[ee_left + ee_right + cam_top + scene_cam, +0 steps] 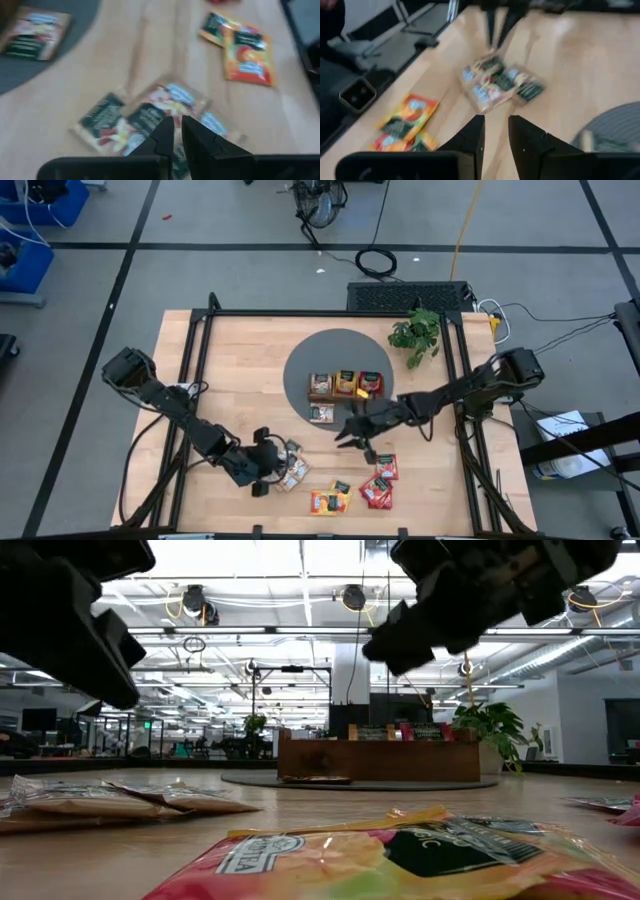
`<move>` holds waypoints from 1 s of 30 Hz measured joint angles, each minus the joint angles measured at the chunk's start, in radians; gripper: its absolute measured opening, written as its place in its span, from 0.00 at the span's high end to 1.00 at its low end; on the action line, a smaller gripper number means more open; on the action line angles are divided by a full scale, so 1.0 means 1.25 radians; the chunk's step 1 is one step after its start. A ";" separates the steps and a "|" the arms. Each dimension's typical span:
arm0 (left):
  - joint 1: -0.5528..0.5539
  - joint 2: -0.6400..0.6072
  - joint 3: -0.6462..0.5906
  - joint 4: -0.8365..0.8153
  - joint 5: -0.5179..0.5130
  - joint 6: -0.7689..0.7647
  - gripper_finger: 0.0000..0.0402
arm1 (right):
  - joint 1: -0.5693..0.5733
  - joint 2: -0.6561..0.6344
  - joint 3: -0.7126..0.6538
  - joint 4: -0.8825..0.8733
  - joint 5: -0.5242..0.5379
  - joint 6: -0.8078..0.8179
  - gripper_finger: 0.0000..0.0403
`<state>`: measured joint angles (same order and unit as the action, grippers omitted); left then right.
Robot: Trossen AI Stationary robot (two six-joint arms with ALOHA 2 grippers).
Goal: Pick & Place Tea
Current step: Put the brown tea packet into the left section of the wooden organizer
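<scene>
Beige tea sachets with dark print [291, 470] lie flat in a small cluster near the table's near edge. My left gripper [262, 467] hangs just above them, its fingers [192, 137] a narrow gap apart and holding nothing. It also shows far off in the right wrist view as the left gripper [498, 22]. My right gripper [352, 437] is nearly closed and empty, raised over bare wood between the tray and the red sachets [381, 481]. Orange-yellow sachets [329, 502] lie near the front edge. One beige sachet [322, 414] rests on the grey mat.
The brown wooden tray [345, 395] sits on the round grey mat [300, 365] and holds sachets in its compartments. A green leafy plant [417, 332] stands at the far right. Black frame rails [190, 370] run along both table sides. Bare wood lies between the two grippers.
</scene>
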<state>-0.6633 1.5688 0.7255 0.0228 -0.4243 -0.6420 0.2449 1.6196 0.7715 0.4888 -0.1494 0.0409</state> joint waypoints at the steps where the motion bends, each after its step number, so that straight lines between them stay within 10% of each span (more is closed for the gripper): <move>1: 0.001 0.000 0.000 -0.002 -0.020 -0.010 0.90 | 0.010 0.020 0.008 0.007 0.012 -0.005 0.82; 18: 0.056 0.000 0.000 -0.071 0.109 -0.122 0.87 | 0.052 0.396 0.300 0.116 0.057 -0.232 1.00; 30: 0.066 0.000 0.000 -0.080 0.118 -0.185 0.53 | 0.079 0.448 0.341 0.049 0.077 -0.245 1.00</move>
<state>-0.5808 1.5688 0.7261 -0.0772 -0.2771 -0.8731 0.3439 2.1799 1.1977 0.5497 -0.0536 -0.2652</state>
